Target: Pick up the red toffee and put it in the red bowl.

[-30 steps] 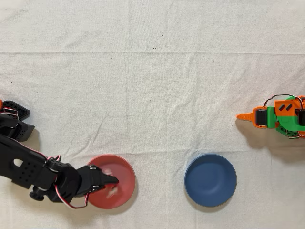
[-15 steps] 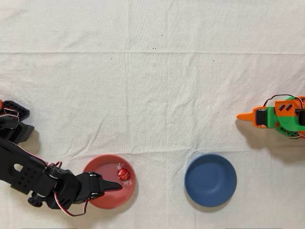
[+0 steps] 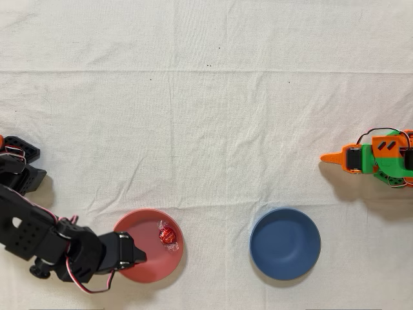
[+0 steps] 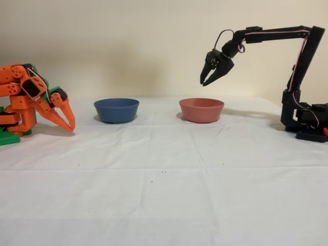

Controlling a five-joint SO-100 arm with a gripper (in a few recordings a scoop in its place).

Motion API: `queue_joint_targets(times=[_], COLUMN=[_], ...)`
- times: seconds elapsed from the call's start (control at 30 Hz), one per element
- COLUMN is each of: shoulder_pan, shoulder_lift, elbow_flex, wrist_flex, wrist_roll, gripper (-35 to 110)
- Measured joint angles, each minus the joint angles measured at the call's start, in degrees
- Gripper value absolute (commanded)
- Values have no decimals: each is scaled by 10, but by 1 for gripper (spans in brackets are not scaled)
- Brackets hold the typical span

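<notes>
**Toffee's in the bowl — looks like the drop is done**

So the red toffee is sitting inside the red bowl, toward the upper right part of it in the overhead view, with its crinkly wrapper ends sticking out. The black arm's gripper hangs well above the bowl in the fixed view, pointing down, with its fingers practically shut and nothing between them.

From above, the gripper is over the left side of the bowl, clear of the candy. The blue bowl sits off to the right, and the idle orange arm is parked at the far edge.

My read: the placing step is basically finished — all that's left is pulling the arm clear without clipping the rim.
</notes>
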Motion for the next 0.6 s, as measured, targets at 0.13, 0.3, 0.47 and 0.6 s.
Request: queue_joint_targets(times=[0.13, 0.3, 0.47, 0.6], shoulder_pan=[-40, -110, -160, -214], shoulder_lift=[51, 144, 236, 304], elbow_flex=[18, 61, 127, 205], wrist_flex=[40, 76, 106, 109], wrist_roll=[50, 147, 242, 273], gripper=[0, 0, 0, 1])
